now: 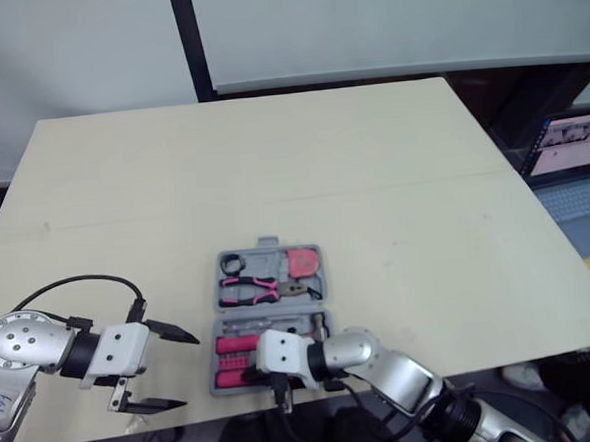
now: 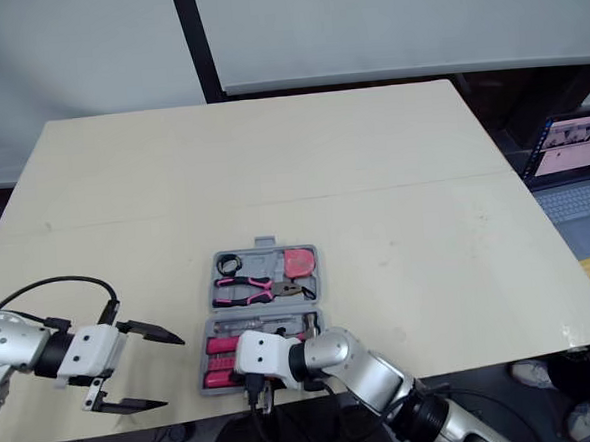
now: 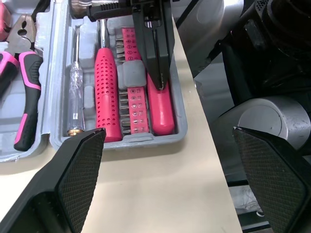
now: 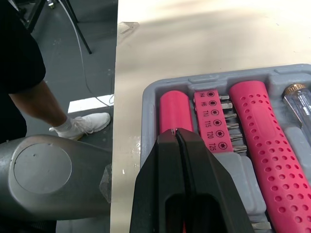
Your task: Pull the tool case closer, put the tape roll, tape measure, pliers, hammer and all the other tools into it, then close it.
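Grey tool case (image 1: 268,246) lies open on table (image 1: 371,156), near its front edge | right gripper (image 4: 176,133) fingers pressed together, tips at smooth pink handle (image 4: 174,109) in nearest slot | handle runs left-right, butt end leftward | left gripper (image 1: 190,370) spread wide, left of case, apart from it

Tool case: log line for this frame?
tool case: open, tools inside | right gripper: shut, tip at pink handle | left gripper: open, beside case
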Available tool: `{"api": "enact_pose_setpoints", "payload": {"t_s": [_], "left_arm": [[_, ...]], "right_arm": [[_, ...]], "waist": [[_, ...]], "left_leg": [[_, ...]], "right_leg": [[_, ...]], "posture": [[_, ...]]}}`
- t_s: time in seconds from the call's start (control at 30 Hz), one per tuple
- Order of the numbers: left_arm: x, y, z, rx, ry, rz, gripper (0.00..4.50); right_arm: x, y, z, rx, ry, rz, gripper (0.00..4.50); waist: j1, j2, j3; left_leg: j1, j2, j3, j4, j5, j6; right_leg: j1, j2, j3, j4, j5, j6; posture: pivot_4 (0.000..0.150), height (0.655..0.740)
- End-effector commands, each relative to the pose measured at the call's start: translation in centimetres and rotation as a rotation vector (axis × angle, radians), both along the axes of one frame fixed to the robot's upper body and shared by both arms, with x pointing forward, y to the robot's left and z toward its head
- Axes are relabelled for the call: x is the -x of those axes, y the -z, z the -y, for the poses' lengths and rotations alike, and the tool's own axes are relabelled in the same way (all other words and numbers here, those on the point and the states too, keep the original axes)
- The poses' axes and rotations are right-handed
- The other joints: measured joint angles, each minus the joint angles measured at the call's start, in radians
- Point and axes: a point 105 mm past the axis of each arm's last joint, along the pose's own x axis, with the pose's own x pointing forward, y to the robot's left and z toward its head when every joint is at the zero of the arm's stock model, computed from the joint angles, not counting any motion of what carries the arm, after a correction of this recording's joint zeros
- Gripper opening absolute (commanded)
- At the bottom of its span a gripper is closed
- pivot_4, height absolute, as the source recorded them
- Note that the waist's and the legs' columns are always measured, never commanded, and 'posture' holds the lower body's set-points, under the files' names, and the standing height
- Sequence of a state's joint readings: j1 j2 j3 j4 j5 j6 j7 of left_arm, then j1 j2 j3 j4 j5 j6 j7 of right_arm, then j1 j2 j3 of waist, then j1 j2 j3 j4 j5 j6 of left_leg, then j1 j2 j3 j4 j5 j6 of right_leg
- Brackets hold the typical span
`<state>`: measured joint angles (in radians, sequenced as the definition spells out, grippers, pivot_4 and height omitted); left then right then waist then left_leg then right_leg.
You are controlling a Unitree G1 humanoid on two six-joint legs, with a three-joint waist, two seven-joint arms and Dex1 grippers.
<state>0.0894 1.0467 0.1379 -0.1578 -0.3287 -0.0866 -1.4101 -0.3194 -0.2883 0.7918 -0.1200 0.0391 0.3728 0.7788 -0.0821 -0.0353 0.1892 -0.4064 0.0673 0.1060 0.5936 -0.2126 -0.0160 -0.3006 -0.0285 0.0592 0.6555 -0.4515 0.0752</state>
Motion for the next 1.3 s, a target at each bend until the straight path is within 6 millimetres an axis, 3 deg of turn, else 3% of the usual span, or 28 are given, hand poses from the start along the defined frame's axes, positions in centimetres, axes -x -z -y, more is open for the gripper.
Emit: {"api": "enact_pose_setpoints", "payload": {"t_s": [0.03, 0.23, 0.3, 0.37, 0.47, 0.6, 0.77, 0.9, 1.1, 1.3], "left_arm": [[-0.1, -0.3, 0.3, 0.01, 0.015, 0.015, 4.5], [-0.2, -0.2, 0.3, 0.009, 0.014, 0.018, 4.5], [-0.4, 0.0, 0.2, 0.007, 0.012, 0.023, 4.5], [-0.8, 0.1, 0.1, 0.01, -0.008, 0.026, 4.5], [-1.5, 0.7, -0.2, 0.005, -0.054, 0.015, 4.5], [-3.0, 1.3, -0.9, 0.024, -0.143, 0.026, 4.5], [-4.8, 1.6, -1.8, 0.042, -0.216, 0.04, 4.5], [-5.7, 2.5, -2.2, 0.038, -0.217, 0.052, 3.12], [-7.4, 4.4, -1.7, 0.021, -0.221, 0.071, 0.04], [-9.0, 5.7, -0.7, 0.011, -0.227, 0.084, 0.04]], "right_arm": [[-0.1, 4.9, 3.0, 0.213, 0.098, -0.074, 0.07], [-0.7, 5.8, 3.8, 0.256, 0.167, -0.104, 0.07], [-0.6, 3.2, 2.2, 0.084, 0.132, -0.092, 0.07], [-0.5, -1.1, 0.8, -0.139, 0.105, -0.087, 0.07], [-0.5, -5.1, 0.7, -0.312, 0.091, -0.11, 0.07], [-1.4, -6.8, 3.4, -0.285, 0.101, -0.039, 0.07], [-3.8, -6.3, 11.3, -0.073, 0.233, -0.005, 0.07], [-4.7, -4.8, 15.7, 0.094, 0.288, 0.019, 0.0], [-6.4, -3.5, 17.1, 0.182, 0.331, 0.038, 0.0], [-7.9, -2.0, 16.3, 0.221, 0.333, 0.049, 0.0]], "waist": [[0.0, 0.001, -0.001], [0.0, 0.004, -0.004], [0.001, 0.004, -0.005], [0.006, 0.004, -0.005], [0.005, 0.003, -0.004], [0.002, 0.003, -0.004], [0.012, 0.003, -0.003], [0.017, 0.003, -0.003], [0.011, 0.004, -0.003], [0.011, 0.004, -0.002]], "left_leg": [[0.0, 0.0, 0.0, 0.0, 0.0, 0.0], [0.005, 0.0, -0.001, 0.0, -0.001, 0.001], [0.006, 0.0, -0.001, 0.0, -0.002, 0.001], [0.005, 0.0, -0.002, 0.0, -0.002, 0.001], [0.002, 0.0, -0.002, 0.0, -0.002, 0.001], [0.002, 0.0, -0.002, 0.001, -0.002, 0.001], [0.001, -0.001, -0.002, 0.002, -0.004, 0.003], [0.002, 0.0, -0.002, 0.003, -0.004, 0.004], [0.001, 0.0, -0.001, 0.003, -0.004, 0.004], [0.001, 0.0, -0.001, 0.006, -0.004, 0.003]], "right_leg": [[0.002, 0.0, 0.0, 0.0, 0.0, 0.0], [0.01, 0.0, -0.001, -0.002, 0.0, 0.0], [0.011, 0.0, -0.001, -0.002, 0.0, 0.0], [0.011, 0.0, -0.002, -0.003, 0.0, -0.001], [0.01, 0.0, -0.002, -0.003, 0.0, -0.001], [0.009, 0.001, -0.002, -0.003, 0.0, 0.0], [0.01, 0.0, -0.002, -0.006, 0.0, 0.0], [0.01, 0.0, -0.002, -0.006, 0.0, 0.0], [0.01, 0.001, 0.0, -0.005, 0.0, 0.0], [0.01, 0.001, -0.001, -0.003, 0.0, 0.0]], "posture": [[0.15, 0.74], [0.15, 0.74], [0.15, 0.74], [0.15, 0.74], [0.15, 0.74], [0.15, 0.74], [0.15, 0.74], [0.15, 0.74], [0.15, 0.74], [0.15, 0.74]]}}
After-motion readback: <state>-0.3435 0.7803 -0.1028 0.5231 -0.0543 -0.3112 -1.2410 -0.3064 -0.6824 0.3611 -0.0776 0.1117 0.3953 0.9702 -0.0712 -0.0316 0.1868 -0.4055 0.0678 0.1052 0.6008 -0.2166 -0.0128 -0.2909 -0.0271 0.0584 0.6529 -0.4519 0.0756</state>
